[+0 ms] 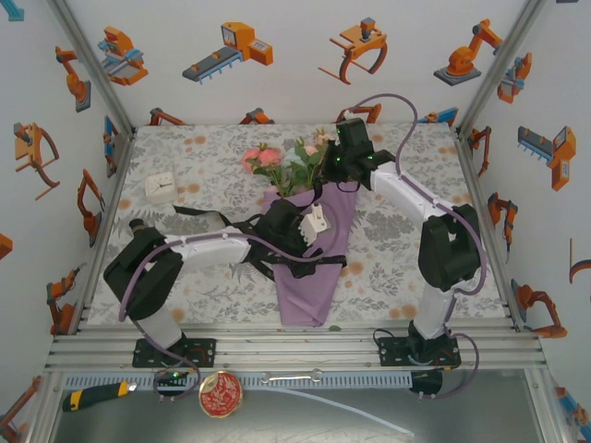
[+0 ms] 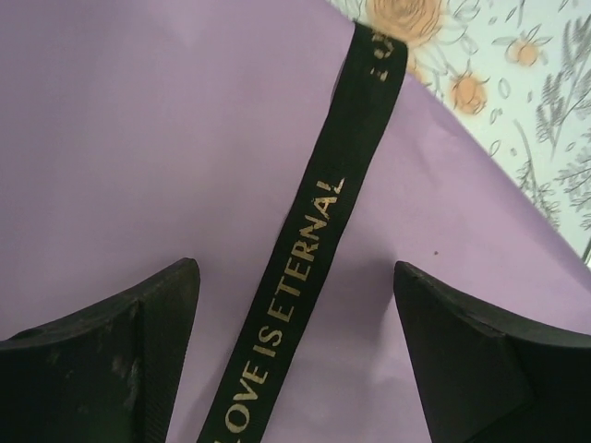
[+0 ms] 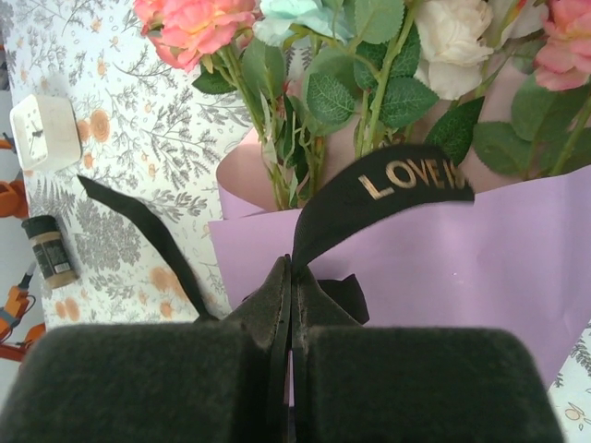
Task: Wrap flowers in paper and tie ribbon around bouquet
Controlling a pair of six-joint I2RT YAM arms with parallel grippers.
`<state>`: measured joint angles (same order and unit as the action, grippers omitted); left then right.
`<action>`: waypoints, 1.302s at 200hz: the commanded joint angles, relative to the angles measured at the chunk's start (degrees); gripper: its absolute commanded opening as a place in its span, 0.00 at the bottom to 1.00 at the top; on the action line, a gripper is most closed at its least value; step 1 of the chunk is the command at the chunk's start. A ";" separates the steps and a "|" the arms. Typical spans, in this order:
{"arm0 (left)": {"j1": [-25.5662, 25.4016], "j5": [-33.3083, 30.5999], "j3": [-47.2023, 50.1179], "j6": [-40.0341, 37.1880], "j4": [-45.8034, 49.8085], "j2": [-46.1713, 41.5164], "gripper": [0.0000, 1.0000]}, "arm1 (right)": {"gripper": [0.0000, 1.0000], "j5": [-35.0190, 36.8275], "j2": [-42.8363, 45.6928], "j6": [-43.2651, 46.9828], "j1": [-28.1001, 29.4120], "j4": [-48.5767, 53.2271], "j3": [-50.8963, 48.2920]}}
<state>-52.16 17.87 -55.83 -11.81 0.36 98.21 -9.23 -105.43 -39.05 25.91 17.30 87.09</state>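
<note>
Where the right gripper's two fingers meet, they press flat together with no gap, nipping the ribbon. One black strand curls up from their tips and shows gold capitals reading "LOVE" and the start of a next word. A second strand trails away to the left across the tablecloth. Just beyond the tips is the paper, lilac outside with a pink inner face at its open edge. Out of that edge rise the flowers: two pink blooms, one cream and one pale blue-green, on thin green stems with toothed leaves. The left gripper has its jaws wide apart and closed on nothing. One length of ribbon runs between them, flat on the lilac sheet and touching neither finger, lettered "LOVE IS ETERNAL" in gold. From above, the bouquet lies in the middle of the table, narrow end toward the bases and blooms at the far end. The left arm reaches level from its elbow at the left across to the cone's middle, wrist turned down. The right arm rises to an elbow at the right, then slants far and left to the cone's wide mouth. One small white clock and one little brown jar stand on the cloth left of the bouquet, well apart from it.
</note>
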 commanded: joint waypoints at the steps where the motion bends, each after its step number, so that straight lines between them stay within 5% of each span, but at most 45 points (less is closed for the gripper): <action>1: -0.69 1.16 -2.14 -3.35 4.18 1.93 0.75 | 0.00 -0.84 2.15 -0.15 -0.13 0.23 -0.22; 23: -1.16 -0.69 -1.12 -3.40 2.89 2.81 0.57 | 0.00 -0.35 2.55 -0.15 -0.15 0.28 -0.64; 61: -1.19 -0.46 0.01 -2.31 0.88 0.09 0.00 | 0.00 2.52 4.22 0.49 -0.15 1.34 -1.65; 97: -0.93 1.44 1.86 0.25 -2.33 -6.53 0.00 | 0.00 0.88 5.23 2.83 -0.15 1.75 -3.07; 152: 0.07 2.17 3.84 3.12 -9.25 -12.66 0.00 | 0.00 -13.16 7.82 4.80 4.78 -1.04 -15.61; 178: 0.91 1.86 3.44 3.49 -10.00 -11.84 0.00 | 0.23 -26.18 12.80 2.89 4.46 -1.52 -24.05; 206: 1.18 2.82 3.29 4.24 -10.98 -11.05 0.00 | 0.44 -21.36 21.33 5.44 0.08 5.10 -25.90; 260: 1.81 -4.24 0.13 11.82 -13.36 -7.60 0.00 | 0.42 -12.55 29.62 5.10 -1.88 9.50 -26.73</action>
<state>-50.92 18.55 -52.80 -5.85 -10.28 88.75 -26.26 -78.78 -32.93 23.46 23.73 62.00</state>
